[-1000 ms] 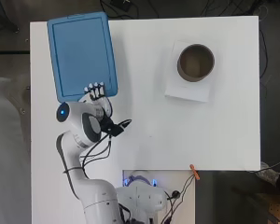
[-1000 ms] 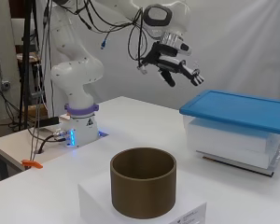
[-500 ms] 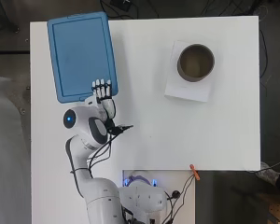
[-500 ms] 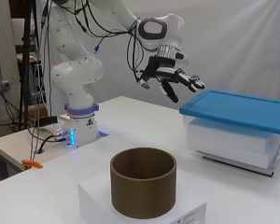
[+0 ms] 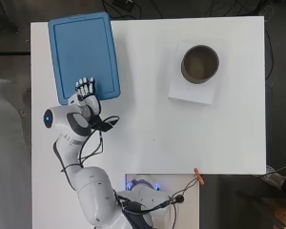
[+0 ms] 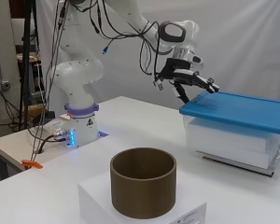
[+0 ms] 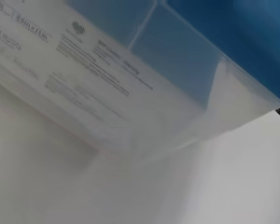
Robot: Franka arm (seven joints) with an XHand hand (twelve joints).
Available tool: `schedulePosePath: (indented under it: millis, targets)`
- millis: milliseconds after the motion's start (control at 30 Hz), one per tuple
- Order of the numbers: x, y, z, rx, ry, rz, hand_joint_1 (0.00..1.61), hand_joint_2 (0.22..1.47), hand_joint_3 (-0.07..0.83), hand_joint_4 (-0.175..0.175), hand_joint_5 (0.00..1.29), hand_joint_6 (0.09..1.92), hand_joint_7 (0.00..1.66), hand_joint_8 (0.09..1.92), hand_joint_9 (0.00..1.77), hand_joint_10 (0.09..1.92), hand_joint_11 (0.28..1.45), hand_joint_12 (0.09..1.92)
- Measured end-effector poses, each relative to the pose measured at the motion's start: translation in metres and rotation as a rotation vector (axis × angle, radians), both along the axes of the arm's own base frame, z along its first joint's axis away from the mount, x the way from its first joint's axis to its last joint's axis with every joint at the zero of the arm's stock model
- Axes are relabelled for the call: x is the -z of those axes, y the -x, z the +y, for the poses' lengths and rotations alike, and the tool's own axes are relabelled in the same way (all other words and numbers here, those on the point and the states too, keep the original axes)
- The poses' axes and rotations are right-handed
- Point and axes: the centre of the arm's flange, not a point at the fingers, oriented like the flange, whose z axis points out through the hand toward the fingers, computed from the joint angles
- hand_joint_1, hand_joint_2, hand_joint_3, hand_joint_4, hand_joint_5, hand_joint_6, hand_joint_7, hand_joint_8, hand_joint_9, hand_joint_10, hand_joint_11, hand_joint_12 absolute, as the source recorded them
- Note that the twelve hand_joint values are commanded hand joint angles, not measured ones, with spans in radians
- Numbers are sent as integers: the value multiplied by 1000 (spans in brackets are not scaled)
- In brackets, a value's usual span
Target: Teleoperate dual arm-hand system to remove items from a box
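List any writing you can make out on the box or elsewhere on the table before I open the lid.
Label on the clear box wall: several lines of print, too blurred to read.
Small label on the white block under the brown ring: too small to read.
Blue lid: no writing visible.
Hand: no writing visible.
No text is legible.

one box [image 6: 233, 140] with one blue lid [image 5: 83, 57] — one brown cylinder [image 5: 200, 63] on one white block [image 5: 183, 93] — one hand [image 5: 86, 90].
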Motion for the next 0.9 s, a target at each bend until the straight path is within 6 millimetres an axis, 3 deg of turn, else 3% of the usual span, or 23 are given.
schedulePosePath:
  millis: [133,167,200,233,267,300,367,433,467,500,567,667,700,733,767,800,833,900]
  targets:
    - [7,-1,4,-30,54,-39,509,772,-9,-23,0,87,0,87,95,87,365,87]
    - [12,-3,4,-42,73,-54,685,891,17,-9,59,87,88,87,224,87,400,87]
    - [16,-5,4,-50,87,-65,1037,1003,-16,15,296,87,367,87,466,452,556,87]
    - [18,-8,4,-51,93,-73,1196,1080,5,-17,534,446,528,548,648,835,689,174]
    - [17,-10,5,-48,92,-79,1209,1140,11,-24,703,765,613,966,697,1111,708,377]
    - [14,-13,7,-44,82,-84,1194,1177,9,-23,795,948,662,1229,730,1319,674,681]
    - [9,-17,5,-37,40,-52,1172,1211,4,-28,849,1086,709,1464,778,1555,609,1165]
    - [4,-18,1,-48,-9,18,1162,1226,3,-31,831,1148,728,1537,835,1665,608,1409]
    - [1,-18,1,-65,-31,49,1082,1229,3,33,802,1243,733,1645,871,1735,633,1502]
    - [-5,-17,-1,-85,-50,69,1083,1222,1,94,748,1459,749,1764,914,1814,669,1588]
    - [-25,-18,-5,-103,-65,59,1135,1214,0,155,671,1786,789,1894,978,1893,727,1694]
    - [-54,-20,-11,-74,-41,16,1160,1219,2,174,639,1907,801,1920,1001,1918,763,1742]
    - [-64,-23,-14,-65,-17,-2,1219,1227,4,48,662,1725,740,1790,920,1744,676,1539]
    - [-72,-26,-16,-71,4,-22,1268,1230,1,-51,683,1565,713,1658,860,1575,616,1263]
    - [-83,-32,-20,-95,25,-54,1217,1250,4,-41,679,1487,704,1607,808,1501,596,1074]
    - [-91,-37,-24,-124,31,-78,1160,1273,6,-9,657,1491,693,1587,768,1496,593,969]
    - [-99,-43,-29,-158,28,-106,1117,1295,8,16,625,1538,680,1580,741,1516,593,916]
    - [-118,-60,-39,-245,19,-198,1074,1328,7,28,559,1630,667,1589,713,1566,591,907]
